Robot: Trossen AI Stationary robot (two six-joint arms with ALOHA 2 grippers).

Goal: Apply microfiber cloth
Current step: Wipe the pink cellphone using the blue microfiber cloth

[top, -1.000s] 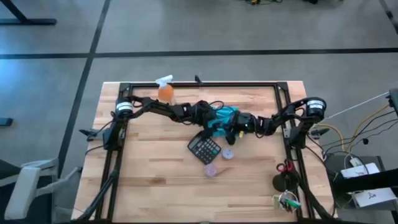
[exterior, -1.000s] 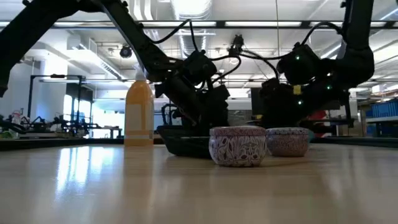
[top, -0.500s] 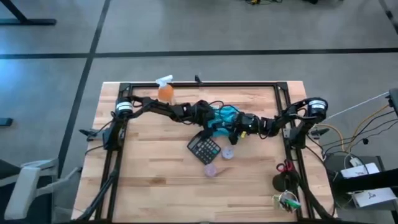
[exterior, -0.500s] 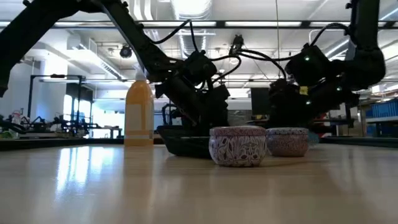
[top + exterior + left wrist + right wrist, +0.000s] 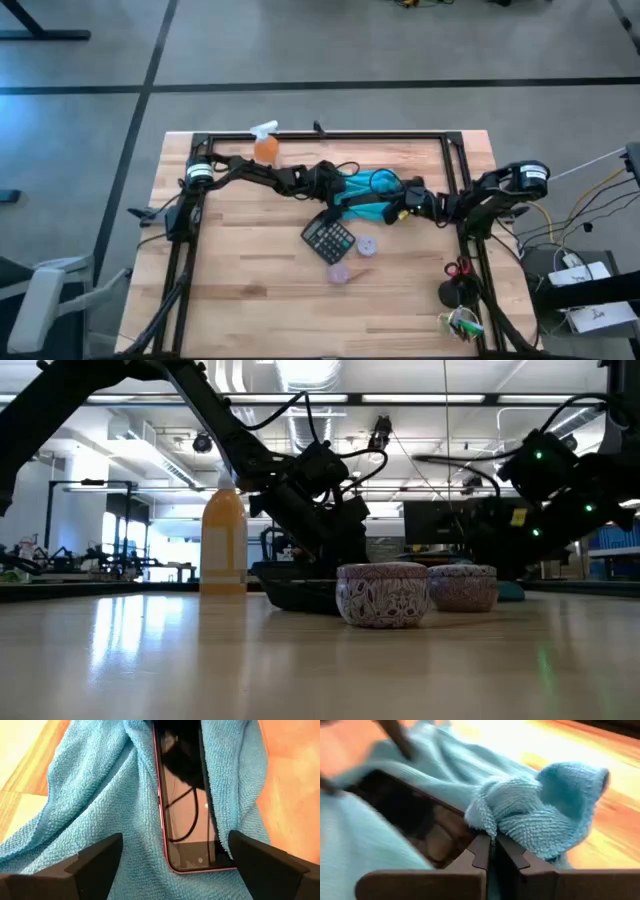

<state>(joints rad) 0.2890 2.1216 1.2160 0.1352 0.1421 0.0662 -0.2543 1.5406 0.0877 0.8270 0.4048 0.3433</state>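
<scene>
Between your right gripper's [image 5: 492, 851] fingertips a fold of the microfiber cloth [image 5: 540, 805] is pinched tight, the two dark fingers pressed together on the teal fabric. Your left gripper [image 5: 170, 857] has its fingers spread wide, released, hovering over the same cloth, which lies draped along both long sides of a dark-screened phone [image 5: 182, 805] with a pink edge. From above, the cloth [image 5: 368, 197] sits near the middle of the table [image 5: 250, 300], stretched between the two grippers. Just beside it lies a black calculator [image 5: 328, 240], with two small patterned tins [image 5: 382, 594] close by. An orange spray bottle [image 5: 266, 145] stands near the far edge.
</scene>
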